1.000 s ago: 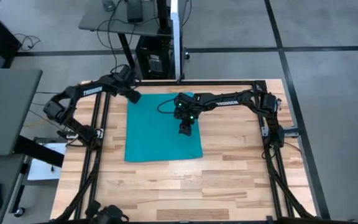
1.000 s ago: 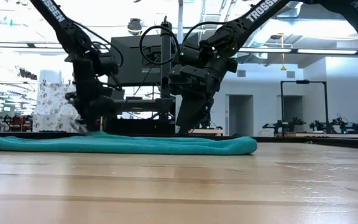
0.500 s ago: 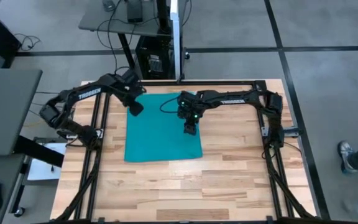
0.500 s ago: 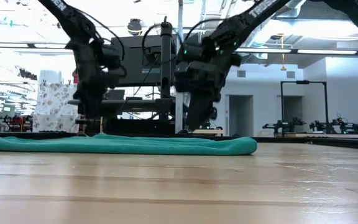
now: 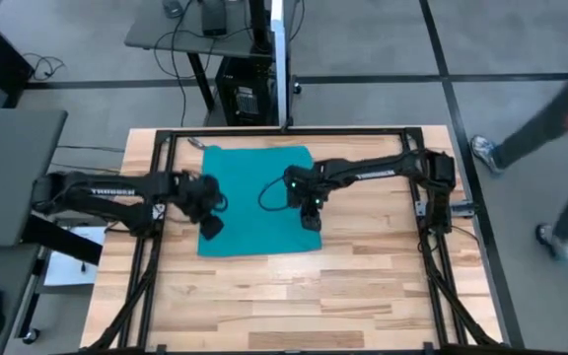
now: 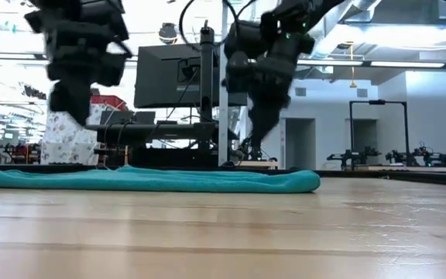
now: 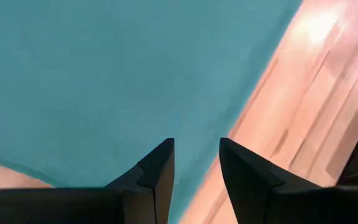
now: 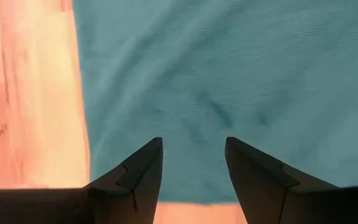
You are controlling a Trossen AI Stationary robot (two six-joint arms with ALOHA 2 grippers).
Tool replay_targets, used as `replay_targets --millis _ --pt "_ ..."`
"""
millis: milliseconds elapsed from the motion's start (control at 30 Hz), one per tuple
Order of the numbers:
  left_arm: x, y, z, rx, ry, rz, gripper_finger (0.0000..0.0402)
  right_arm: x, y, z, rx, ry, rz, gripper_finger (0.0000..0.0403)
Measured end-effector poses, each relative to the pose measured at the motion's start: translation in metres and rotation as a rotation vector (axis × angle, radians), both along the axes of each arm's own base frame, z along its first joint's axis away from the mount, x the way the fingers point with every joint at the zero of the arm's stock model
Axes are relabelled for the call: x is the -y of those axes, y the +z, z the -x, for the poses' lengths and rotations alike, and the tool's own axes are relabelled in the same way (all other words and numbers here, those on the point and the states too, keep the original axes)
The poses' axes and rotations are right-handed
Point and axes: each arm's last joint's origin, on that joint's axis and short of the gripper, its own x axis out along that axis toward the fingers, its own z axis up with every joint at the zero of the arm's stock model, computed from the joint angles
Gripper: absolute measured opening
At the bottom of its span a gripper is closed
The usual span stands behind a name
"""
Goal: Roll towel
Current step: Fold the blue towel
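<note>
Soft matt teal cloth towel (image 5: 254, 202) on a smooth, lightly glossy wood-plank table (image 5: 363, 276)

The towel (image 5: 256, 197), a plain teal cloth, is lying spread flat and unrolled on the wooden table (image 5: 363, 286), toward its far side, slightly rumpled, its near edge showing as a low soft ridge.

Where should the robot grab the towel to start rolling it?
Probably the near edge of the towel, at its two front corners. It lies flat and unrolled, and both open end effectors, left and right, hover just above those corners, so coming straight down from above suits best.
</note>
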Motion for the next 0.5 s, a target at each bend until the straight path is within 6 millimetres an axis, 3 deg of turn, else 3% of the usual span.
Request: replay_targets --millis 233,500 --pt "0.033 -0.039 0.006 -0.056 -0.033 -0.027 0.0111 -0.023 -0.024 0.0 0.035 -0.078 0.079 0.0168" --pt "0.052 -0.065 0.016 -0.065 -0.065 -0.062 0.0111 -0.038 -0.044 0.013 -0.02 -0.094 0.122 0.0168"
